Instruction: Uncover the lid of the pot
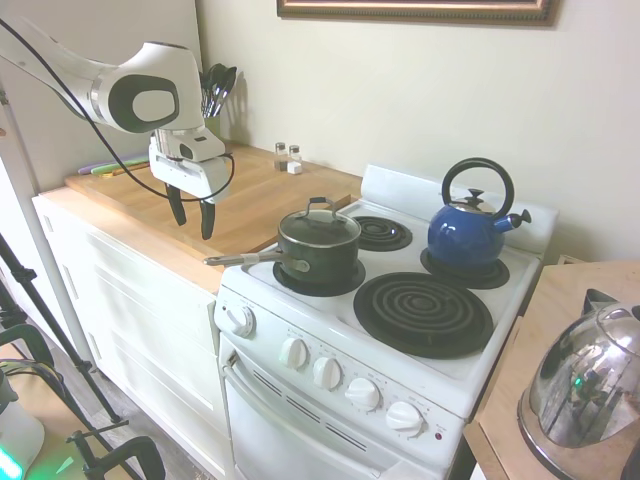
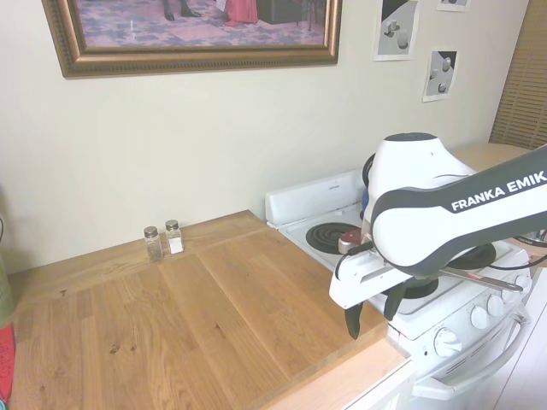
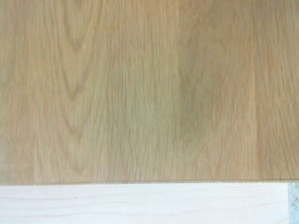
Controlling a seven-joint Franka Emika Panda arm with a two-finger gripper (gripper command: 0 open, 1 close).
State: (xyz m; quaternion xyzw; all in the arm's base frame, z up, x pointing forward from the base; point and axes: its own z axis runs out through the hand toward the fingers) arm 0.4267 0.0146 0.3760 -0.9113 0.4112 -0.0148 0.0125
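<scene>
We judge that we are at the approach step: nothing is grasped yet and the lid is not yet off. The white stove [image 1: 480, 365] fills the right half of the first exterior view, and the wooden worktop [image 1: 270, 190] runs off to its left. Our hand [image 1: 191, 212] hangs above the worktop near its front edge, left of the stove and apart from the pot, with its two dark fingers spread and nothing between them; the wrist view shows only wood grain and the pale front edge below it. The pot [image 1: 320, 255] sits on the near left burner, its long silvery handle pointing left toward the worktop. The lid [image 1: 319, 224] rests flat on the pot's rim, closing it, with the arched loop handle standing up at its centre. What is inside the pot we cannot tell, since the glass shows only dark. In our judgement the next move calls for travelling right until the hand is over the lid, lining the fingers across the loop, descending, closing on it and lifting straight up. A blue kettle [image 1: 470, 228] stands on the far right burner, and a shiny steel kettle [image 1: 588, 385] sits at the right edge. Two small shakers [image 2: 164, 241] stand by the far wall.
</scene>
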